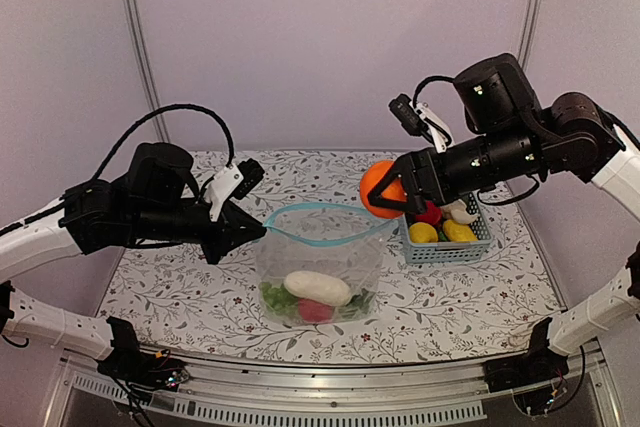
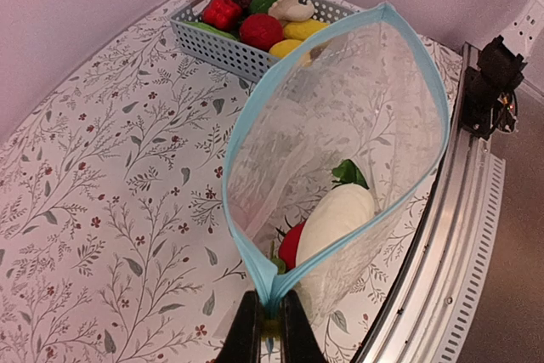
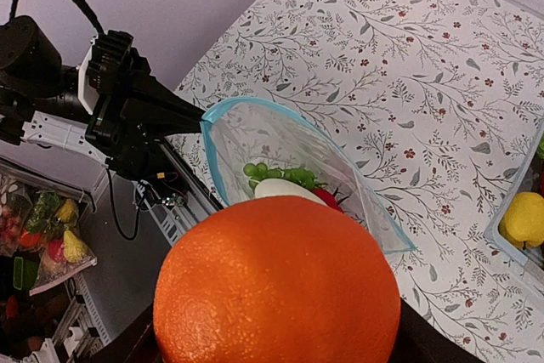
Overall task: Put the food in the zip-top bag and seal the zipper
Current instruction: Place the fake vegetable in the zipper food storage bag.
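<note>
A crinkly clear plastic zip-top bag (image 1: 320, 265) stands by the middle of the table's (image 1: 180, 287) near edge, its light blue zipper strip (image 1: 325, 244) gaping open. Inside lie a white oblong radish (image 1: 317, 287), a red tomato (image 1: 316, 311) and a green bunch (image 1: 278, 297). A round orange (image 1: 380, 189) is held aloft over the mouth's right end.

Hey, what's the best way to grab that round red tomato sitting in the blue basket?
Probably from straight above, with the fingers closing across the red tomato at its widest part. The basket walls, plus the yellow piece and white piece crowding it, block any sideways approach.
</note>
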{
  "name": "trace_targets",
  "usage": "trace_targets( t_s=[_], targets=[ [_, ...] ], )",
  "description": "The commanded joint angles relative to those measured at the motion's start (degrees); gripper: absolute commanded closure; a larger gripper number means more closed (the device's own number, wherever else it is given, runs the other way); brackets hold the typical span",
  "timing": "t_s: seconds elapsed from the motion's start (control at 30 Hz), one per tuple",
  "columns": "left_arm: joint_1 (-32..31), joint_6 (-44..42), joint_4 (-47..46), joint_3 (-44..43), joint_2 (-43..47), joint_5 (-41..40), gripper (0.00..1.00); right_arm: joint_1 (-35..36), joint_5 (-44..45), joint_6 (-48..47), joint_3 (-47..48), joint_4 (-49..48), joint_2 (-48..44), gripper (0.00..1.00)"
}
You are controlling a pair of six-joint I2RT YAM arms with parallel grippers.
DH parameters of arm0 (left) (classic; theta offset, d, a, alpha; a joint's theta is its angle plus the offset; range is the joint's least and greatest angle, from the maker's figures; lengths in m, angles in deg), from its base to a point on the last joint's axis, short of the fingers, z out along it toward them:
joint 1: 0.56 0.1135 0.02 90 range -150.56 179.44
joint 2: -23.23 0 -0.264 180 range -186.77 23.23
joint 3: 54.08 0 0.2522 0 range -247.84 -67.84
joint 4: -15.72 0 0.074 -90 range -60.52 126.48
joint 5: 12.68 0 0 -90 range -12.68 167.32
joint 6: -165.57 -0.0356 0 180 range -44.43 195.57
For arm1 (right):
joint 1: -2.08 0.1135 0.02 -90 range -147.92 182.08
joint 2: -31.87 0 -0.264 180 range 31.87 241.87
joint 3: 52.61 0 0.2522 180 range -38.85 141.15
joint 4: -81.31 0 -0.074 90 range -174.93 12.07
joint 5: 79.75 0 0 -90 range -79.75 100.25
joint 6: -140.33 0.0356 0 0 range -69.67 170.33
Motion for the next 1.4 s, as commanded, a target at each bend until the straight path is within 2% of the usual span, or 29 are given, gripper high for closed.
trace_targets(
  t_s=[0.0, 0.3, 0.63, 1.03, 1.37],
  targets=[
    [0.46, 0.58, -1.67, 0.8, 1.39, 1.23, 1.0, 2.45, 2.35, -1.14, 3.94, -0.51, 5.63, 0.45],
    [0.47, 0.56, -1.97, 1.0, 1.61, 2.32, 1.0, 3.12, 5.75, -3.18, 9.89, -0.23, 15.52, 0.45],
    [0.48, 0.48, -2.14, 1.09, 1.9, 2.64, 1.0, 3.13, 8.65, -2.4, 11.01, 0.6, 22.19, 0.45],
    [0.48, 0.51, -2.24, 1.18, 2.42, 2.31, 1.0, 4.23, 12.86, -2.78, 8.9, 6.48, 24.71, 0.46],
    [0.48, 0.48, -2.39, 1.26, 2.44, 2.31, 1.0, 4.31, 18.2, -2.82, 9.33, 13.02, 26.34, 0.41]
  ],
)
